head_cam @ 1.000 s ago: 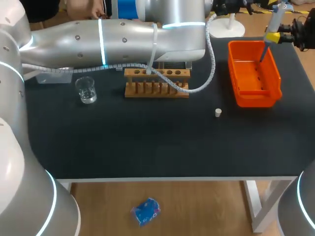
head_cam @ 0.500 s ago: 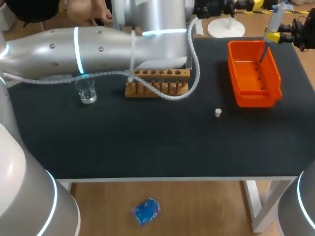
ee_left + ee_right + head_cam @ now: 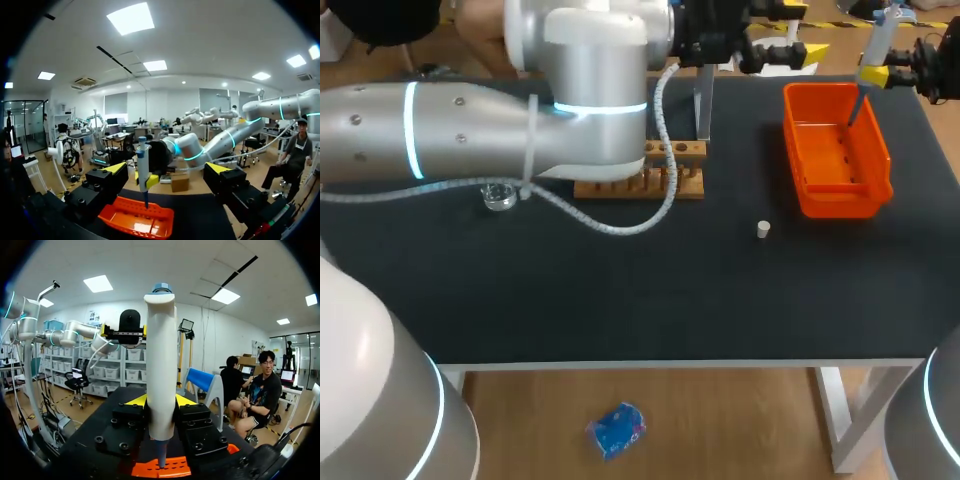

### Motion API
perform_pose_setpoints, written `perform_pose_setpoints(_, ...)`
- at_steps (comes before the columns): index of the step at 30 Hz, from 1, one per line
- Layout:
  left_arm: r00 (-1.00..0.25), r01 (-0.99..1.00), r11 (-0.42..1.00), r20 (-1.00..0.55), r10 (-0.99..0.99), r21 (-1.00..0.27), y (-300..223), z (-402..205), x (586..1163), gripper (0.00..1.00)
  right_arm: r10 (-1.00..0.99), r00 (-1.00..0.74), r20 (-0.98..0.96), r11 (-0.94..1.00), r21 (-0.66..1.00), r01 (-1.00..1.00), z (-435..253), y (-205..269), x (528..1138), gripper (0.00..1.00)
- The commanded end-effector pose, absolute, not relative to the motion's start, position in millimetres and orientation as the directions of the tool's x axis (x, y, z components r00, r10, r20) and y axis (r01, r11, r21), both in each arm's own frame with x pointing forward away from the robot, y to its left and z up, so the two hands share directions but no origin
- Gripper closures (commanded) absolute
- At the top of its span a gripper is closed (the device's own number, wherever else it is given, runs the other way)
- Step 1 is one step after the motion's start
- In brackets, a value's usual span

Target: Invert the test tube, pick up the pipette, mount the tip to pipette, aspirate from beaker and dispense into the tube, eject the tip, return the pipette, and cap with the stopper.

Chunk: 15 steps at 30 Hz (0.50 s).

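my right gripper (image 3: 890, 72) sits in the upper right of the head view, clamped on the pipette (image 3: 877, 38); in its wrist view the smooth white plastic body stands upright between the two yellow-tipped fingers, both pressed to its sides, with a blue cap on top; the thin dark lower end points down over the far part of the orange bin (image 3: 835, 195), a glossy rectangular plastic tray with ribbed inner walls; whether a tip is mounted i cannot tell.

my left gripper (image 3: 800, 30) is at the top middle of the head view, fingers spread wide with nothing between them; in its wrist view the pipette and the bin lie ahead of it, well apart.

the test tube (image 3: 703, 100) i cannot make out; the stopper (image 3: 763, 230), a small white plug, lies right of centre on the matte black table top (image 3: 620, 290), apart from both grippers; the beaker (image 3: 501, 197), clear glass, shows at centre left, half hidden under the silver left arm (image 3: 470, 130).
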<state>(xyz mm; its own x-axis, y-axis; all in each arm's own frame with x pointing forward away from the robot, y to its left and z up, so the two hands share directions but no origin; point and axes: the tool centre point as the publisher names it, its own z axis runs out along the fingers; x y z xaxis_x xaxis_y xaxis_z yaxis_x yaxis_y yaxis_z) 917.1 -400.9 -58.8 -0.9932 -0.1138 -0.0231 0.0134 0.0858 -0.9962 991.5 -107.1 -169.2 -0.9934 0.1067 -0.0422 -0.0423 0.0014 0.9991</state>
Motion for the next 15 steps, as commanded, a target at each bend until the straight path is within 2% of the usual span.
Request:
perform_pose_setpoints(1, -0.993, 0.01, 0.097, -0.021, -0.117, -0.995, -383, -54, 910, 0.0, 0.104, -0.994, -0.042, 0.003, 0.999, -0.042, -169, -108, 992, 1.0)
perform_pose_setpoints(12, -0.993, 0.01, 0.097, -0.021, -0.117, -0.995, -383, -54, 910, 0.0, 0.104, -0.994, -0.042, 0.003, 0.999, -0.042, -169, -108, 992, 1.0)
perform_pose_setpoints(15, -0.989, 0.008, 0.14, -0.029, -0.147, -0.99, -363, -56, 904, 0.0, 0.104, -0.994, -0.042, 0.003, 0.999, -0.042, -169, -108, 992, 1.0)
